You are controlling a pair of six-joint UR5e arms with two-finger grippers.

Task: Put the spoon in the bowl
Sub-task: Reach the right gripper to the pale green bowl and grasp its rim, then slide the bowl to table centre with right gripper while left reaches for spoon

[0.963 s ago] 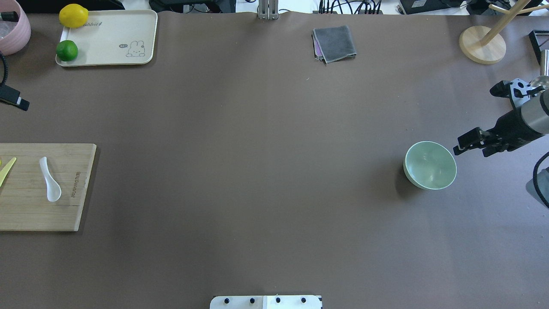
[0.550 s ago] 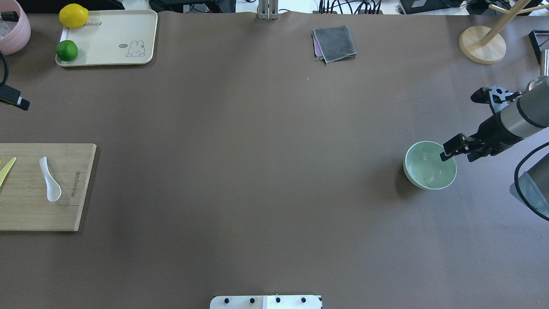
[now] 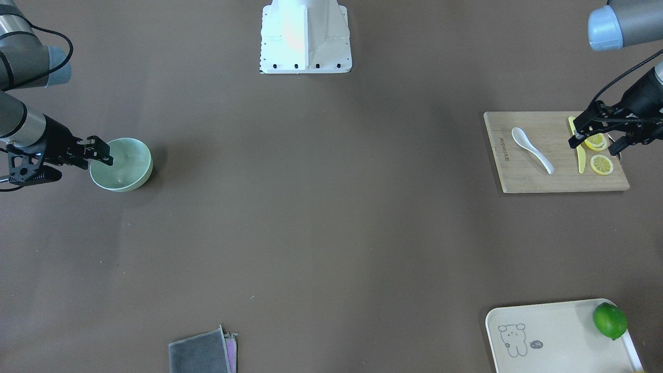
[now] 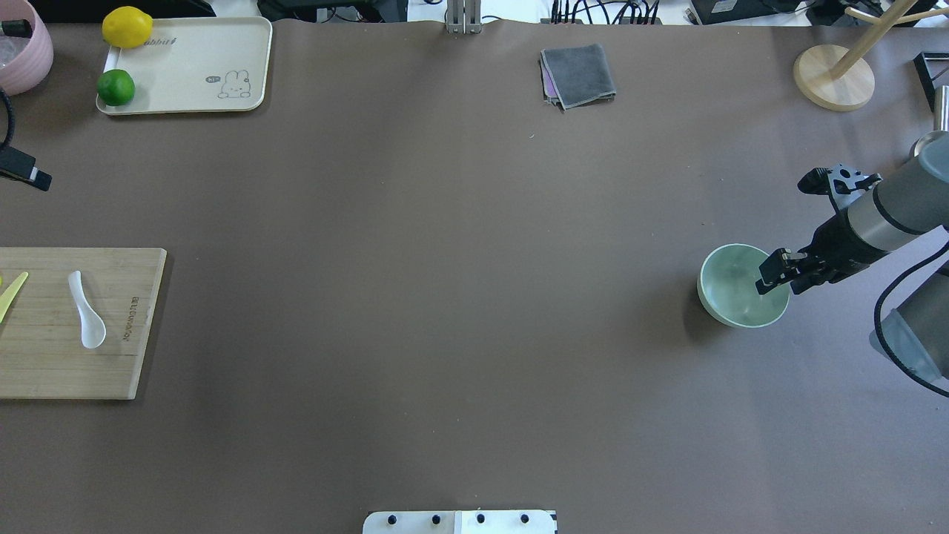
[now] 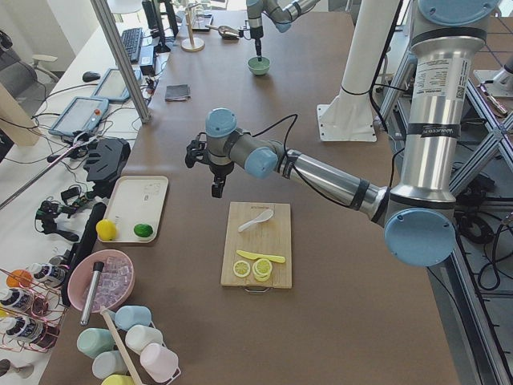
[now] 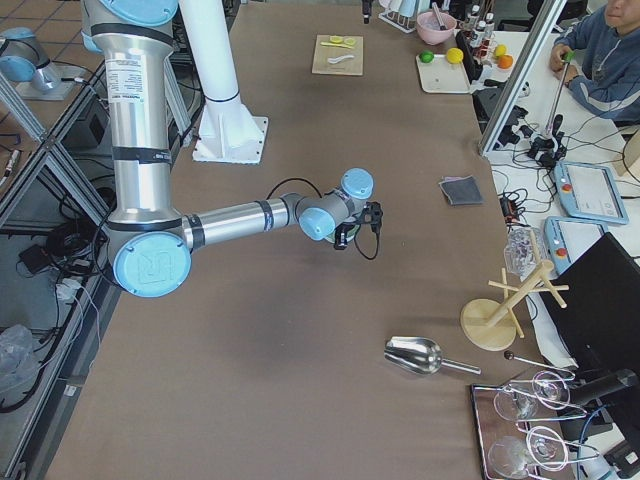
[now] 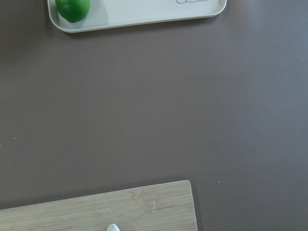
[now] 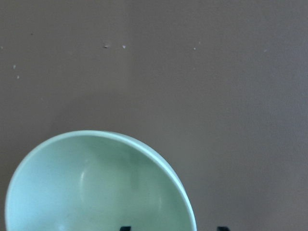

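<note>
The white spoon lies on the wooden cutting board at the table's left, scoop toward the robot. It also shows in the front view. The mint-green bowl stands empty at the right. My right gripper is open, and its fingers straddle the bowl's right rim. In the right wrist view the bowl fills the lower left. My left gripper is open and empty, held above the board's outer end, beyond the spoon.
On the board are a yellow plastic knife and lemon slices. A cream tray with a lemon and a lime is far left. A grey cloth and a wooden stand base are at the far edge.
My right gripper has moved left from beside the bowl to over its right rim. The left arm, spoon and bowl have not moved.
</note>
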